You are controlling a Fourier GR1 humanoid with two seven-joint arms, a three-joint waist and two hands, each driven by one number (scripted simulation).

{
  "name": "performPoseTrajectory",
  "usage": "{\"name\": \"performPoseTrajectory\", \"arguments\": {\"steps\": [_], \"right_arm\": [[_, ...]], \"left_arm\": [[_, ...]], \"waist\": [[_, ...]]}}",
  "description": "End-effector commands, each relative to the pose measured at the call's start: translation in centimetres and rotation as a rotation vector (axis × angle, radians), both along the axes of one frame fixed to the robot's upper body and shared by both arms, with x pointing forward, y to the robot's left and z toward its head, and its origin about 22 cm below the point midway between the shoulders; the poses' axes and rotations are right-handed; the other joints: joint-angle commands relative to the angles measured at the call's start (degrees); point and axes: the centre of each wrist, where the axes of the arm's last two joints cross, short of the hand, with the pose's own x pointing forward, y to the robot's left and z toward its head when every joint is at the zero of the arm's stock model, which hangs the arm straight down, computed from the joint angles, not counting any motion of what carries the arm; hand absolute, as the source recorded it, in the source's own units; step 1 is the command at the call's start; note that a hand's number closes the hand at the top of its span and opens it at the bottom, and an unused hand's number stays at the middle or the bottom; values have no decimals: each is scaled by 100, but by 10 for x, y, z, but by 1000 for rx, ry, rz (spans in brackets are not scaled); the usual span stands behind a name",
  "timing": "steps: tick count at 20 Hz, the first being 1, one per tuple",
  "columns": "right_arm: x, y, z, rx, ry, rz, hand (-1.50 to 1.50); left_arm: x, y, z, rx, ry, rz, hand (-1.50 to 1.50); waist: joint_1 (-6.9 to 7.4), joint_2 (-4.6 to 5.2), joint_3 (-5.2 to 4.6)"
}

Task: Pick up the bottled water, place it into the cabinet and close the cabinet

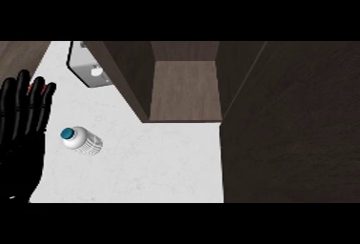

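Observation:
The bottled water (pixel 82 140) stands on the white counter (pixel 155 167) at the left, a clear ribbed bottle with a blue cap, seen from above. My left hand (pixel 21 119) shows at the left edge with its fingers straight and pointing up, resting just left of the bottle and not touching it. The cabinet (pixel 184 90) stands open at the top centre, its brown inside shelf bare. Its dark door (pixel 292 124) swings out to the right and fills that side of the view. My right hand does not show.
A small white and metal object (pixel 91 71) sits on the counter at the back left, beside the cabinet's left wall. The counter's left edge runs close by my left hand.

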Motion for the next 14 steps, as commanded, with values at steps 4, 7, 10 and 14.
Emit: {"name": "performPoseTrajectory", "arguments": {"steps": [4,7,10,14], "right_arm": [[-26,-8,-1,-18,-45,-2,-150],[-22,14,-22,246,166,99,-150],[-38,16,-26,310,250,138,-150],[-64,13,-15,328,299,164,-150]], "left_arm": [[-6,23,1,30,1,-314,-150],[-8,19,-59,-150,381,-348,-150],[-10,37,-51,-211,450,-388,-150],[-28,67,-43,-206,514,-413,-150]], "waist": [[1,-195,5],[-23,-62,12],[-20,-175,14],[40,-193,10]]}}
